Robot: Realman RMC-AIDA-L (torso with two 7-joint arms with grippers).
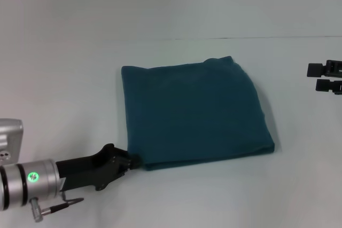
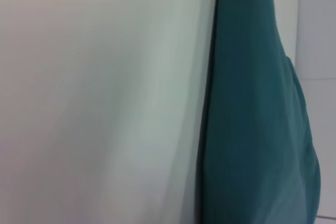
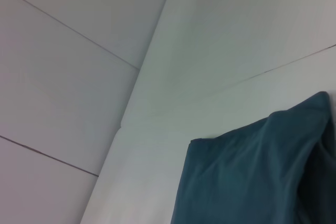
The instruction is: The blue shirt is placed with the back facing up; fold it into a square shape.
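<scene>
A: Where is the blue shirt (image 1: 193,111)?
B: Folded into a rough square, plain side up, flat in the middle of the white tabletop (image 1: 64,68).
A: And the claws?
B: The left claw (image 1: 132,160) touches the shirt's near left corner; its grip can't be told. The right claw (image 1: 319,77) hovers well off, fingers parted.

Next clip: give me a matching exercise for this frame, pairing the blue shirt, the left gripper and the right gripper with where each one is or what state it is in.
Column one:
1. blue shirt
2. left gripper
3. right gripper

Column two:
A. at the near left corner of the fabric
B. off to the far right, apart from the fabric, fingers open
C. folded into a rough square, lying flat on the white table

Pairs: 1-C, 2-A, 3-B
</scene>
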